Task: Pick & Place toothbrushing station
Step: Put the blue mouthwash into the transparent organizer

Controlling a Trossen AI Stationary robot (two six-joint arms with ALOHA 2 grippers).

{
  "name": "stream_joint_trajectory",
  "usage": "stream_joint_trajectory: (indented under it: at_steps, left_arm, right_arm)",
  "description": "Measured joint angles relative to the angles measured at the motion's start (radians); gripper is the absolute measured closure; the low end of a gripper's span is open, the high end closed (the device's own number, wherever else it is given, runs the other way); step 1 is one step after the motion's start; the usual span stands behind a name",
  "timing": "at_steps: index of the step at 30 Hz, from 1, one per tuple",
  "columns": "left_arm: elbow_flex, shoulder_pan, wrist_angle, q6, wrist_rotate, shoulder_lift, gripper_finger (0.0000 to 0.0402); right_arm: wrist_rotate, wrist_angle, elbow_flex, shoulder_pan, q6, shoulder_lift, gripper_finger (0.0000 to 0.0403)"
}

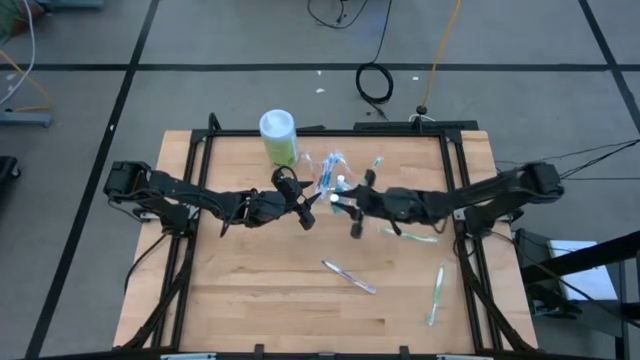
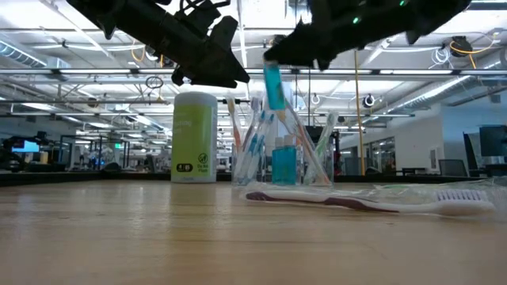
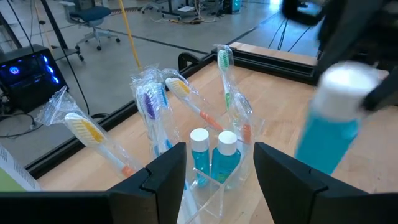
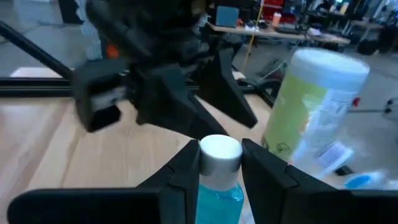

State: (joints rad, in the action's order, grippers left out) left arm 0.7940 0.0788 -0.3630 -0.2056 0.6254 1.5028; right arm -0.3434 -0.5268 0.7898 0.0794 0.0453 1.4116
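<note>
Clear cup (image 3: 214, 186) held toothbrushes (image 3: 163, 102) and two tubes (image 3: 213, 152), third tube (image 4: 217, 177) clamped between right gripper (image 4: 219, 163) fingers — raised beside cup, left gripper (image 3: 214, 163) half open, empty.

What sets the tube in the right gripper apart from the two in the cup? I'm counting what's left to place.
The held tube hangs in the air, clamped in the right gripper; the two tubes in the cup stand upright side by side inside the clear cup, among wrapped toothbrushes. All three are blue with white caps.

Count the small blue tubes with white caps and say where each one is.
3: two tubes stand in the clear cup; one tube is held by the right gripper above it.
</note>
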Motion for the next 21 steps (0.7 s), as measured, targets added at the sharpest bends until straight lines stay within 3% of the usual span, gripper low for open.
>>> stream_joint_trajectory:
  at_steps: [3,10,19,21]
  left_arm:
    - [0.0,0.0,0.0,-0.003,0.0,0.0,0.0206]
    - [0.0,0.0,0.0,-0.008,0.0,0.0,0.0206]
    - [0.0,0.0,0.0,-0.006,0.0,0.0,0.0206]
    - [0.0,0.0,0.0,-0.002,0.0,0.0,0.0206]
  right_arm:
    - [0.029,-0.064,0.0,-0.036,-0.014,0.074,0.0313]
    - [-0.024,-0.177,0.0,-0.114,0.046,0.161,0.0313]
    - [-0.031,-0.168,0.0,-0.184,-0.007,0.204,0.0313]
    - [-0.071,-0.159,0.0,-0.186,-0.006,0.208,0.0313]
